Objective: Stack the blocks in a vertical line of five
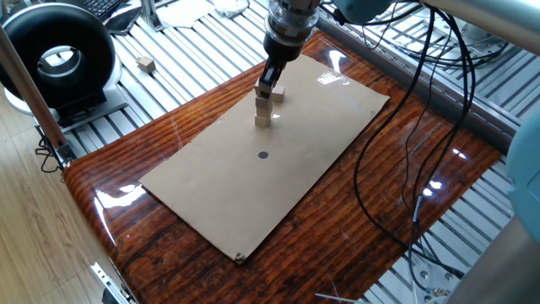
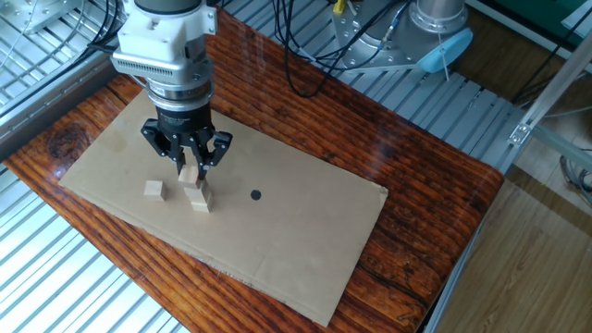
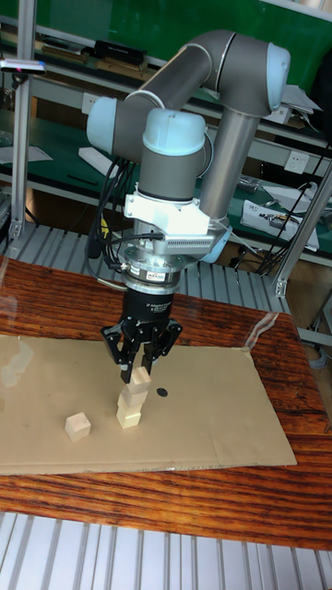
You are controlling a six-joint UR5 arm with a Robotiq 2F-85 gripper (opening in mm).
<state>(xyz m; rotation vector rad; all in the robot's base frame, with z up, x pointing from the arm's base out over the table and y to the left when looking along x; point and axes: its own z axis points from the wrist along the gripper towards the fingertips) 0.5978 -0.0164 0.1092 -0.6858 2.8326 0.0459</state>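
Observation:
Three pale wooden blocks (image 3: 129, 410) stand stacked on the cardboard sheet (image 1: 253, 198). A fourth block (image 3: 139, 377) rests on top of them, a little askew, and my gripper (image 3: 138, 375) is shut on it from straight above. The same stack (image 2: 197, 196) shows under the gripper (image 2: 190, 172) in the other fixed view, and again as the stack (image 1: 263, 113) below the gripper (image 1: 267, 86). One loose block (image 2: 154, 190) lies close beside the stack on the sheet. Another block (image 1: 146, 63) lies off the table on the metal slats.
A small dark round spot (image 1: 262, 154) marks the sheet near its middle. A black ring-shaped device (image 1: 57, 59) stands beyond the table's left corner. Black cables (image 1: 418, 127) hang over the right side of the glossy wooden table (image 1: 354, 219).

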